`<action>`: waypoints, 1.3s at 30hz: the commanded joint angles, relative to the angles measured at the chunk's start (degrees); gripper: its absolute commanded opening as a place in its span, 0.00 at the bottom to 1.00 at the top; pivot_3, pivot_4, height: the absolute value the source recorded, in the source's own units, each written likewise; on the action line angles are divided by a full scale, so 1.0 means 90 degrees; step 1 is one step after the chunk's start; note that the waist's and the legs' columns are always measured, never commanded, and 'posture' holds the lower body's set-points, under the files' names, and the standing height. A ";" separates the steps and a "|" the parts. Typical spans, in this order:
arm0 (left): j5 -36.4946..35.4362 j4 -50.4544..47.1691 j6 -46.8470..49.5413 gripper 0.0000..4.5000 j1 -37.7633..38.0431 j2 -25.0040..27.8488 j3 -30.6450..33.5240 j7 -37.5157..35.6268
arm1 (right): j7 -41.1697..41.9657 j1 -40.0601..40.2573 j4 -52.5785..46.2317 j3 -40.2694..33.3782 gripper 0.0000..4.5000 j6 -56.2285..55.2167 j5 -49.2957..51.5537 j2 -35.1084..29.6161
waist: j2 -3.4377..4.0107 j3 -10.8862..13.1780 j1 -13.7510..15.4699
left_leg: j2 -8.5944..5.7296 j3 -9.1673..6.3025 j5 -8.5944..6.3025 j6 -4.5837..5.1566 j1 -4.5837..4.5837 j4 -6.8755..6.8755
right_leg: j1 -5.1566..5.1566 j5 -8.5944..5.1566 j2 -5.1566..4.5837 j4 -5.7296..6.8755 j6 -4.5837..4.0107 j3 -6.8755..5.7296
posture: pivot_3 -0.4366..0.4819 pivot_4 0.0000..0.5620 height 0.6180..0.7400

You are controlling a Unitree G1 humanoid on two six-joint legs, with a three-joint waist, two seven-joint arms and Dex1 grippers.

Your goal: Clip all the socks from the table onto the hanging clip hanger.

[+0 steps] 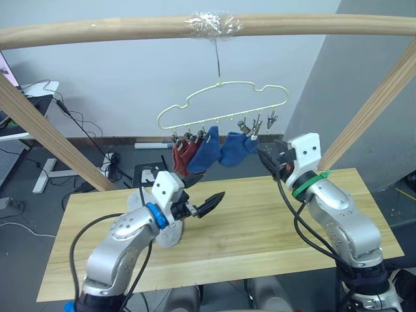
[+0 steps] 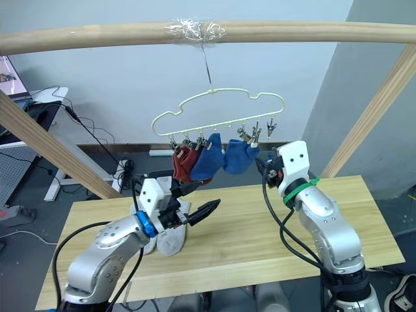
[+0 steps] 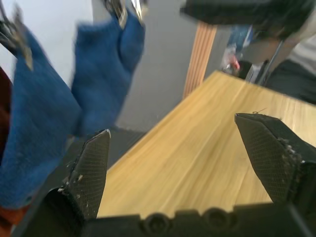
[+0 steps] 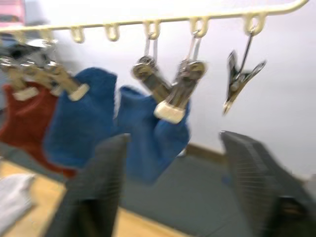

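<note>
The clip hanger [image 1: 224, 104] hangs by its hook from a wooden pole [image 1: 117, 27] above the table [image 1: 260, 221]. 2 rust red socks [image 1: 184, 155] and 2 blue socks [image 1: 221, 149] are clipped onto it in a row, the red ones on the robot's left side. The last clip [image 4: 240, 79] on the robot's right hangs with nothing in it. 2 light grey socks [image 2: 170, 239] lie in a little pile on the table, near its left side, partly hidden behind the left arm. The left gripper [image 1: 207, 192] is held up over the table just in front of the red socks, its jaws wide open with nothing between them. The right gripper [image 4: 173, 192] is raised near the blue sock on the right, its jaws partly open and holding nothing.
</note>
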 commanded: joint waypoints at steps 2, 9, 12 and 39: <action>-0.0245 -0.0481 0.0137 1.00 0.0151 0.0046 0.0066 0.0161 | -0.0218 -0.0188 0.0181 0.0080 0.57 -0.0645 -0.0463 0.0355 | 0.0000 0.0000 0.0010 | 0.0002 -0.0002 0.0000 -0.0001 0.0001 -0.0002 | 0.0000 0.0000 0.0001 0.0002 -0.0001 -0.0001 | 0.41 0.30 1.00; -0.0285 -0.0581 -0.0003 1.00 0.0057 -0.0234 0.0025 0.0471 | -0.0427 -0.0642 0.0788 0.0040 0.53 -0.1027 -0.0929 0.0838 | 0.0000 0.0000 0.0034 | 0.0001 -0.0001 0.0003 -0.0005 0.0002 0.0001 | 0.0000 0.0001 0.0001 0.0004 -0.0003 0.0000 | 0.42 0.31 1.00; -0.0277 -0.0650 -0.0016 1.00 0.0119 -0.0196 0.0008 0.0454 | -0.0464 -0.0816 0.1038 0.0002 0.53 -0.1157 -0.1019 0.1009 | 0.0000 0.0000 0.0035 | 0.0001 -0.0001 0.0003 -0.0005 0.0003 -0.0002 | 0.0000 0.0002 0.0001 0.0005 -0.0004 0.0000 | 0.42 0.31 1.00; -0.0178 -0.0660 -0.0022 1.00 0.0034 -0.0193 -0.0253 0.0703 | -0.0838 -0.1808 0.2392 -0.0188 0.53 -0.1536 -0.1516 0.1601 | 0.0001 0.0001 0.0053 | 0.0000 -0.0001 0.0003 -0.0004 0.0005 -0.0006 | -0.0001 0.0004 0.0001 0.0008 -0.0007 -0.0001 | 0.44 0.33 1.00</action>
